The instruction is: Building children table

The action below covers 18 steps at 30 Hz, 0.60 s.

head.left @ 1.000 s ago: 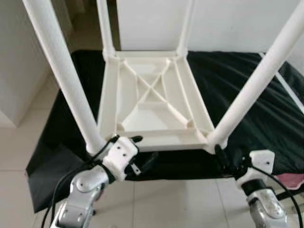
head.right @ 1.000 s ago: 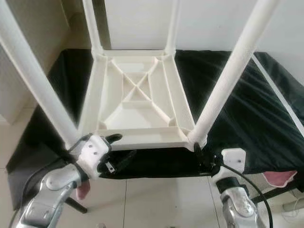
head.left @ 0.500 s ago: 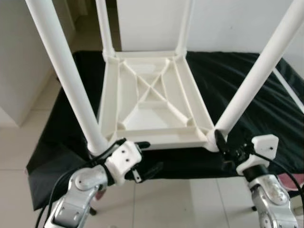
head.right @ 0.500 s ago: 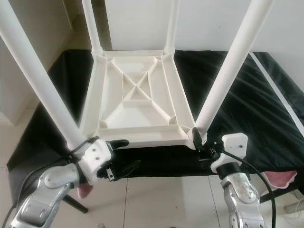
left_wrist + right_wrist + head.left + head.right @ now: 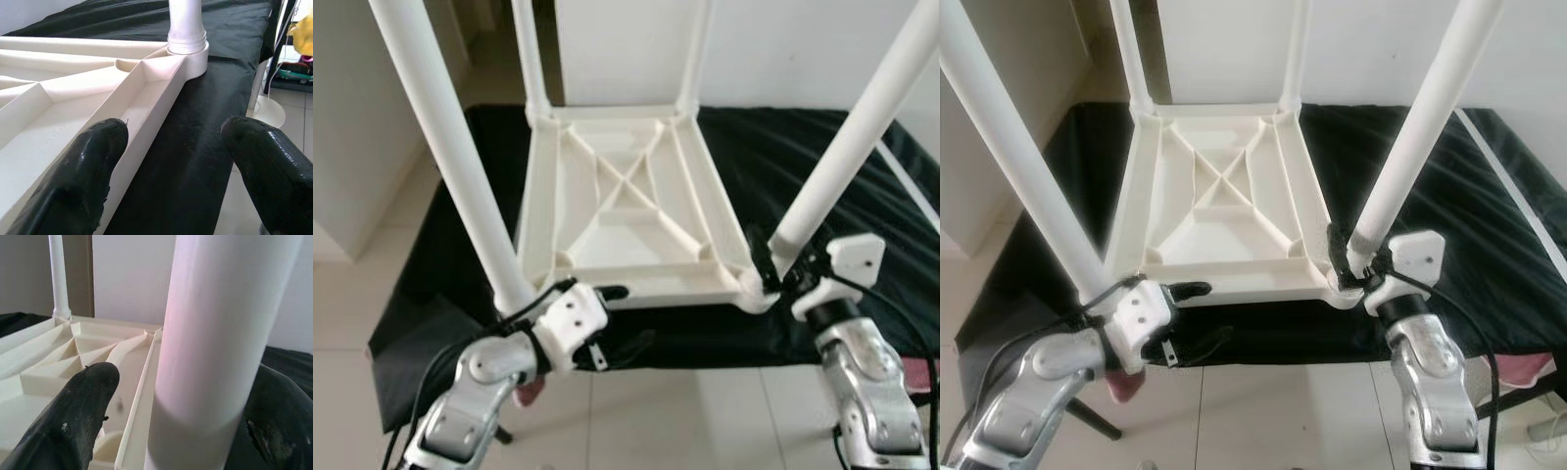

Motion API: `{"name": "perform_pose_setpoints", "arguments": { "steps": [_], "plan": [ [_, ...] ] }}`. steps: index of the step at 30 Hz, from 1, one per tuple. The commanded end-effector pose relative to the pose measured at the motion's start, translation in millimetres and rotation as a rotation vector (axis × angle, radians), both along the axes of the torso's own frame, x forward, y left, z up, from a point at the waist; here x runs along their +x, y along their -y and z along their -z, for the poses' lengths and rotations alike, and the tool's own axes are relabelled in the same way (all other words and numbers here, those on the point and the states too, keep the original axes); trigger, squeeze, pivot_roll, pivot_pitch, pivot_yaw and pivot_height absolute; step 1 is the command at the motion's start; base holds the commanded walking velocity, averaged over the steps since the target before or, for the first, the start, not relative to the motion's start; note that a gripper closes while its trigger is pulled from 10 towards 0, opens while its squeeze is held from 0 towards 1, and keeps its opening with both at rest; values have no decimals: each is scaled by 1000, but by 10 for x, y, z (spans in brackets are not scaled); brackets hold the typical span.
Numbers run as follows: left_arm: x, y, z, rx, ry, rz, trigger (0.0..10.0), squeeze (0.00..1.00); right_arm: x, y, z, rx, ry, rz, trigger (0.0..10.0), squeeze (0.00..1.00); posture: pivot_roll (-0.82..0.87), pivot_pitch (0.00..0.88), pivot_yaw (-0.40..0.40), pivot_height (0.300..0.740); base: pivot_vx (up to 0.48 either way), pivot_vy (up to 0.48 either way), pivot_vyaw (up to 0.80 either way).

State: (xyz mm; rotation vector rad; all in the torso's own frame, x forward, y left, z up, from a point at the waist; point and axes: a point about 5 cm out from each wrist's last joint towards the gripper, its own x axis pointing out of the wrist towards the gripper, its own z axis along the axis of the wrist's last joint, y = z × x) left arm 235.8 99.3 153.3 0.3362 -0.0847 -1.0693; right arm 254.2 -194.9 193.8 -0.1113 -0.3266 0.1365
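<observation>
Right claw (image 5: 1349, 257) spread round near-right leg (image 5: 1415, 147); left claw (image 5: 615, 318) spread at frame (image 5: 626, 211) edge.
Table upturned on black cloth (image 5: 822, 157), legs up, probably for seating.

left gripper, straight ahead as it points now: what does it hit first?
Likely the tabletop's near rail beside its inner finger; the left gripper otherwise points along the black cloth toward the near right leg. Depth unclear.
</observation>
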Motion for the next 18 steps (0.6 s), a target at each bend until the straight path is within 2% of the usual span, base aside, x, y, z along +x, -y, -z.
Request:
{"name": "perform_pose_setpoints", "arguments": {
  "steps": [1, 5, 6, 7, 8, 9, 10, 11, 18],
  "plan": [
    [-65, 37, -4, 15, -18, 86, 10000, 0, 17, 18, 37, -15, -27, 24, 10000, 0, -20, 46, -15, 740, 0, 0, 0],
    [-72, 43, -3, 14, -20, 90, 10000, 0, 39, 17, 43, -20, -35, 33, 10000, 0, -19, 43, -14, 740, 0, 0, 0],
    [-74, 47, -5, 13, -21, 94, 10000, 0, 61, 4, 49, -20, -38, 30, 8941, 0, -20, 44, -14, 740, 0, 0, 0],
    [-75, 50, -7, 12, -22, 96, 10000, 0, 82, -8, 56, -19, -41, 25, 8588, 0, -20, 43, -13, 740, 0, 0, 0],
    [-74, 55, -13, 11, -20, 99, 10000, 0, 119, -15, 52, -19, -39, 26, 5647, 0, -18, 39, -14, 740, 0, 0, 0],
    [-74, 55, -13, 11, -20, 99, 10000, 0, 119, -15, 52, -19, -39, 26, 5647, 0, -18, 39, -14, 740, 0, 0, 0],
    [-70, 58, -19, 9, -21, 101, 10000, 0, 153, -13, 42, -23, -37, 33, 2314, 0, -18, 39, -14, 740, 0, 0, 0],
    [-69, 61, -23, 8, -20, 103, 10000, 0, 174, -9, 30, -28, -34, 41, 10000, 0, -18, 39, -15, 740, 0, 0, 0],
    [-67, 89, -39, -2, -19, 101, 10000, 0, 268, -28, 27, 8, -49, 47, 10000, 0, -16, 40, -20, 740, 0, 0, 0]
  ]
}}
